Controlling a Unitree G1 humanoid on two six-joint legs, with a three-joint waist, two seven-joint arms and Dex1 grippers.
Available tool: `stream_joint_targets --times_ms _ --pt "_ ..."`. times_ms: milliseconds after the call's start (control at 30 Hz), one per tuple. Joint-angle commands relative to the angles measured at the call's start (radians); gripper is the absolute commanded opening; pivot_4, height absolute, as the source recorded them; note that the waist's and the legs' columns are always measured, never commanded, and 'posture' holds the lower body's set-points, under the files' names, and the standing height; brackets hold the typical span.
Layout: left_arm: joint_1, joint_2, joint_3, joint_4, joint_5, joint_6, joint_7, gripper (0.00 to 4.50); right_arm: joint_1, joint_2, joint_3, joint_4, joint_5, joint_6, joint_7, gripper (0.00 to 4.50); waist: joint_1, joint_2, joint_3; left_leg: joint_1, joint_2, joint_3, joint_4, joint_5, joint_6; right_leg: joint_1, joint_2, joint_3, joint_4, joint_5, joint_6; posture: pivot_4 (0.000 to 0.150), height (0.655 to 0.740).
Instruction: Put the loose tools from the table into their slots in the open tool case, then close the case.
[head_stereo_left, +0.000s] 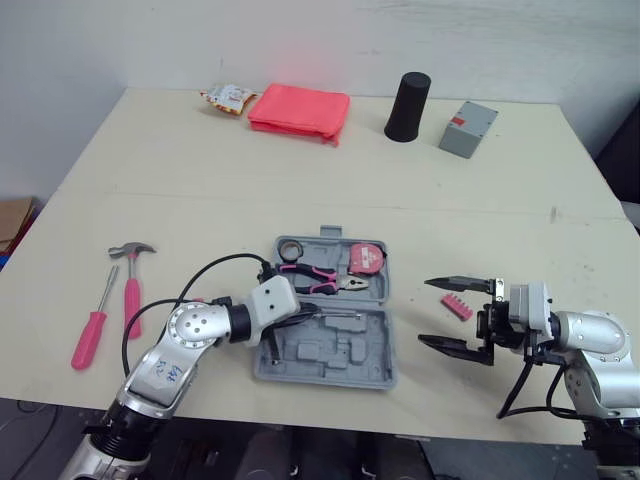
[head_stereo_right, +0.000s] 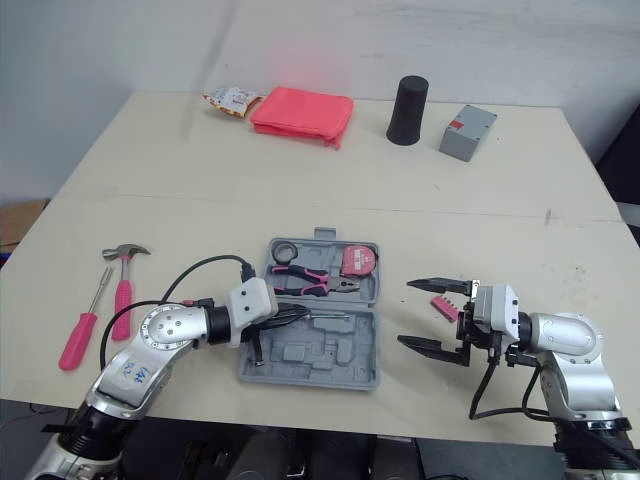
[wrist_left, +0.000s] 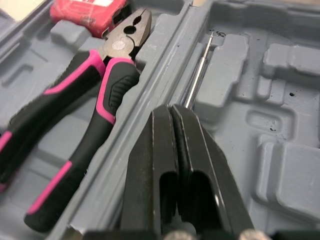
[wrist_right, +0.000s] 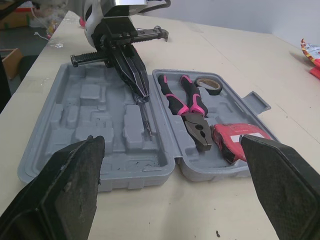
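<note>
The left gripper (wrist_left: 172, 107) has its fingers closed on a thin metal rod (wrist_left: 199, 75), seating it in the tool case (head_stereo_left: 375, 375). The right gripper (head_stereo_left: 428, 312) has its fingers spread wide beside the pink bit strip (head_stereo_left: 457, 306) on the worktop (head_stereo_left: 200, 180), likely its next pick.

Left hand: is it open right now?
No, the left hand has its fingers pressed together around a thin metal shaft over the open tool case.

No legible text, red label (head_stereo_left: 458, 121) on grey box (head_stereo_left: 472, 134) possibly printed, unreadable
</note>
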Motion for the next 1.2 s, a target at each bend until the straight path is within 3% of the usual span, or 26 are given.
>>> stream_joint_targets --times_ms 33,133,267,333,467,533,633,667,733,800,833,967,1067,1200 --pt "0.062 0.061 -0.109 0.086 0.069 0.192 -0.015 0.03 -0.011 0.001 -0.011 -0.025 0.007 -0.005 -0.007 4.5 -0.002 0.004 -0.007 0.005 0.002 0.0 0.0 -0.002 0.0 0.006 -0.001 0.001 -0.004 0.0 0.0 0.15 0.74" --pt "0.082 0.092 -0.125 0.085 0.07 0.25 -0.009 0.03 -0.012 0.0 -0.011 -0.023 0.007 -0.005 -0.008 4.5 -0.006 0.011 -0.023 0.01 0.004 0.0 -0.001 -0.007 -0.002 0.01 -0.001 0.002 -0.008 -0.001 -0.001 0.15 0.74" --pt "0.094 0.06 -0.059 0.107 0.058 0.032 0.03 0.03 -0.016 0.002 -0.02 -0.01 0.007 -0.011 -0.016 4.5 -0.007 0.015 -0.03 0.015 0.005 0.003 -0.005 -0.008 -0.003 0.011 0.0 0.006 -0.009 -0.001 -0.001 0.15 0.74" --pt "0.084 0.011 0.058 0.076 -0.007 -0.185 0.041 0.03 -0.023 -0.003 -0.033 0.002 0.005 -0.014 -0.024 4.5 -0.006 0.014 -0.03 0.019 0.005 0.006 -0.009 -0.008 -0.003 0.012 0.0 0.009 -0.009 -0.002 -0.001 0.15 0.74" --pt "0.097 0.007 0.209 -0.007 -0.099 -0.315 0.019 0.03 -0.04 -0.029 -0.066 0.044 0.011 -0.027 -0.012 4.5 -0.004 0.014 -0.03 0.021 0.005 0.011 -0.015 -0.008 -0.003 0.009 -0.001 0.013 -0.008 -0.002 -0.001 0.15 0.74" --pt "0.131 0.028 0.287 -0.056 -0.14 -0.316 0.0 0.03 -0.044 -0.046 -0.089 0.079 0.01 -0.041 -0.006 4.5 -0.004 0.012 -0.025 0.021 0.005 0.012 -0.016 -0.008 -0.004 0.007 -0.001 0.014 -0.007 -0.002 -0.001 0.15 0.74" --pt "0.247 0.052 0.514 -0.144 -0.28 -0.244 -0.005 0.03 -0.056 -0.09 -0.147 0.203 -0.007 -0.111 0.023 4.5 -0.005 -0.001 -0.017 0.011 0.005 0.013 -0.014 -0.001 -0.005 -0.005 0.0 0.016 -0.003 -0.001 -0.002 0.15 0.74" --pt "0.312 0.058 0.633 -0.148 -0.318 -0.219 -0.006 0.42 -0.061 -0.112 -0.176 0.27 -0.018 -0.144 0.031 4.5 -0.005 -0.002 -0.016 0.002 0.005 0.014 -0.011 -0.001 -0.004 -0.012 0.0 0.016 -0.002 -0.001 -0.003 0.15 0.74" --pt "0.437 0.063 0.828 -0.109 -0.318 -0.228 -0.02 0.75 -0.063 -0.151 -0.211 0.368 -0.042 -0.206 0.043 4.5 -0.008 -0.002 -0.016 0.003 0.004 0.015 -0.01 -0.001 -0.002 -0.01 0.0 0.016 -0.002 0.0 -0.002 0.15 0.74" --pt "0.526 0.063 0.963 -0.045 -0.311 -0.25 -0.025 1.48 -0.071 -0.17 -0.235 0.429 -0.051 -0.242 0.039 4.5 -0.016 -0.004 -0.014 0.003 0.004 0.017 -0.01 -0.004 0.001 -0.009 0.0 0.016 -0.005 0.0 -0.001 0.15 0.74" --pt "0.579 0.07 1.057 0.046 -0.31 -0.297 -0.044 2.22 -0.083 -0.186 -0.25 0.486 -0.061 -0.265 0.028 4.5 -0.027 -0.005 -0.012 0.003 0.004 0.018 -0.011 -0.004 0.001 -0.009 0.0 0.017 -0.006 0.0 -0.001 0.15 0.74" --pt "0.701 0.14 1.367 0.41 -0.301 -0.386 -0.008 3.53 -0.138 -0.257 -0.289 0.764 -0.129 -0.379 -0.024 4.5 -0.031 -0.008 -0.009 0.004 0.005 0.018 -0.011 -0.005 0.001 -0.01 0.0 0.016 -0.01 0.001 0.0 0.15 0.74" --pt "0.736 0.222 1.5 0.666 -0.326 -0.407 0.038 4.46 -0.143 -0.309 -0.295 0.919 -0.179 -0.445 -0.072 4.5 -0.039 -0.011 -0.006 0.004 0.005 0.019 -0.012 -0.008 -0.001 -0.012 -0.001 0.018 -0.01 0.001 -0.001 0.15 0.74" --pt "0.8 0.311 1.557 0.946 -0.306 -0.484 0.055 4.46 -0.16 -0.354 -0.314 1.073 -0.211 -0.509 -0.165 4.5 -0.037 -0.01 -0.003 0.002 0.005 0.021 -0.015 -0.011 -0.005 -0.024 -0.003 0.021 -0.009 0.0 -0.002 0.15 0.74"
